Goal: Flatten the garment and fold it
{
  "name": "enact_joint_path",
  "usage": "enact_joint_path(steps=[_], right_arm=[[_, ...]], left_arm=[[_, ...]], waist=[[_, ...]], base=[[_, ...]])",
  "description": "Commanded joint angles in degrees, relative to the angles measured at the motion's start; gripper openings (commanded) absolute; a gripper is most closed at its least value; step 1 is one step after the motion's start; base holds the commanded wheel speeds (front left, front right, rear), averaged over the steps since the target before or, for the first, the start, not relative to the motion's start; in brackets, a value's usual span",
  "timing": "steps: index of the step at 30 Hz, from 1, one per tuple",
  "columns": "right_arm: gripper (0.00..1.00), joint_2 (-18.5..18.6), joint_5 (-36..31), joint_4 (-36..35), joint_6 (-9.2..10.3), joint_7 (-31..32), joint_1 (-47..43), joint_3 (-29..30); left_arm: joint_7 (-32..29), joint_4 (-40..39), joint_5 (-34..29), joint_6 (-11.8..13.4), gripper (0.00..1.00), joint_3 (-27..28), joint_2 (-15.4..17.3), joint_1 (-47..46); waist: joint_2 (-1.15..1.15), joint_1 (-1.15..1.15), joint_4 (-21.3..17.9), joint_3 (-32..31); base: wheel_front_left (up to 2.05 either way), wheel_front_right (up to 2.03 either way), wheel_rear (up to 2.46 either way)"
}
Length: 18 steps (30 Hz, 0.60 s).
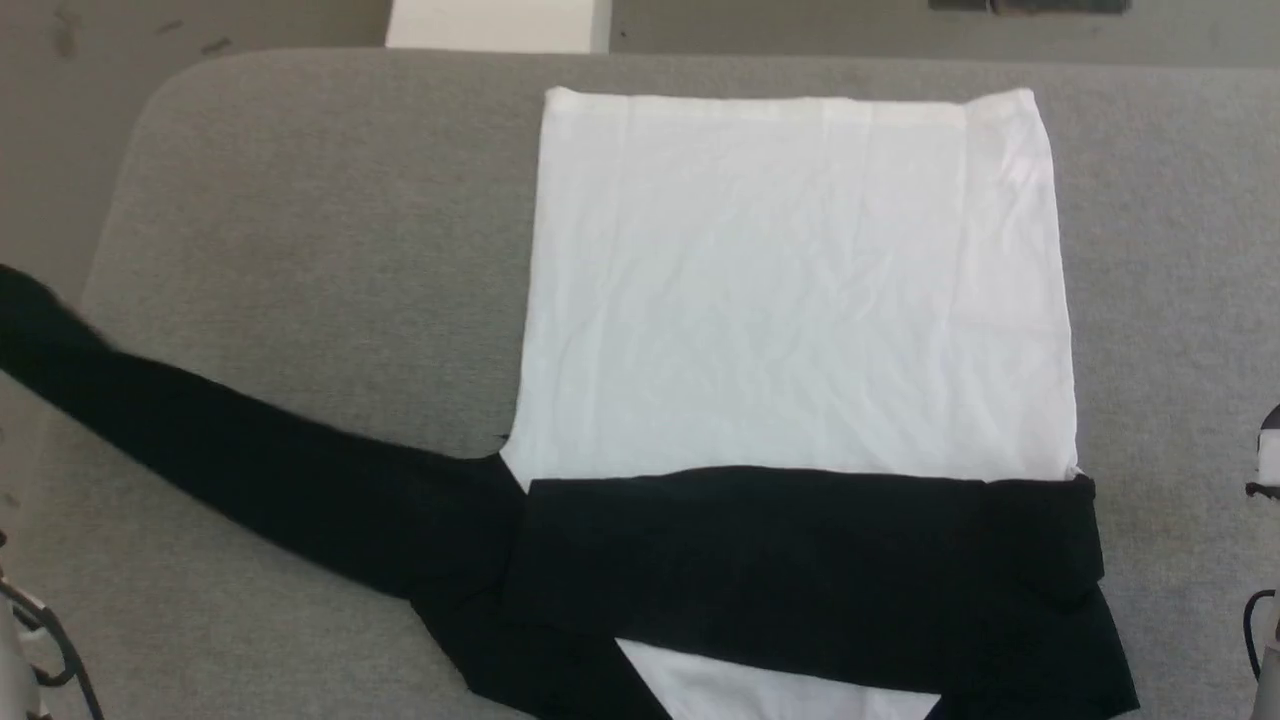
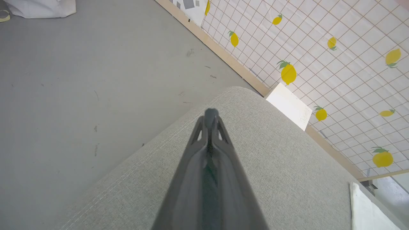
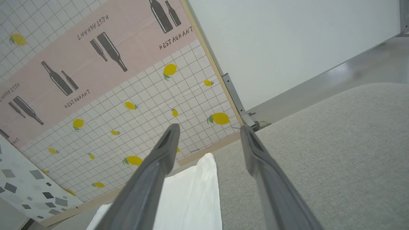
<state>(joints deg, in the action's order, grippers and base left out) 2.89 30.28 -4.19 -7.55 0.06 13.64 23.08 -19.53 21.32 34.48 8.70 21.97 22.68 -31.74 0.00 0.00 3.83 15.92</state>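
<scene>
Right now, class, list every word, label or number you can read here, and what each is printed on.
"RESTAURANT": repeated beside dark bottle shapes on the pink wall panel.
The white block: no lettering visible.
The white garment with black sleeves: no lettering visible.

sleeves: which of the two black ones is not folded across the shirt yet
The sleeve on the robot's left, stretched out sideways over the grey cushion to its edge. The other sleeve lies folded flat across the white shirt.
</scene>
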Motion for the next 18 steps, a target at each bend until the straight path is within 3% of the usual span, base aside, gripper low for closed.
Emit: enact_joint_path(steps=[1, 7, 12, 18], right_arm=[[1.00, -0.02, 0.19, 0.27, 0.06, 0.16, -0.85, -0.03], [1.00, -0.02, 0.82, 1.12, 0.06, -0.11, -1.76, -0.46], [1.00, -0.02, 1.23, 1.82, 0.06, -0.39, -2.55, -0.77], [1.00, -0.02, 1.99, 3.14, 0.06, -1.06, -3.25, -1.65]], left_arm=[[0.44, -0.65, 0.42, 0.02, 0.00, 0.42, 0.58, 1.43], [0.68, -2.66, 0.13, -0.20, 0.00, 1.07, 1.61, 4.21], [0.44, -5.09, 0.22, -1.83, 0.00, -0.34, 1.52, 4.82], [1.35, -9.75, -0.66, -4.17, 0.00, -4.45, -1.42, 7.68]], waist=[[0.00, 0.00, 2.01, -2.76], [0.00, 0.00, 2.07, -4.31], [0.00, 0.00, 1.41, -5.31], [0.00, 0.00, -0.36, -6.40]], base=[[0.00, 0.00, 0.00], [0.00, 0.00, 0.00], [0.00, 0.00, 0.00], [0.00, 0.00, 0.00]])
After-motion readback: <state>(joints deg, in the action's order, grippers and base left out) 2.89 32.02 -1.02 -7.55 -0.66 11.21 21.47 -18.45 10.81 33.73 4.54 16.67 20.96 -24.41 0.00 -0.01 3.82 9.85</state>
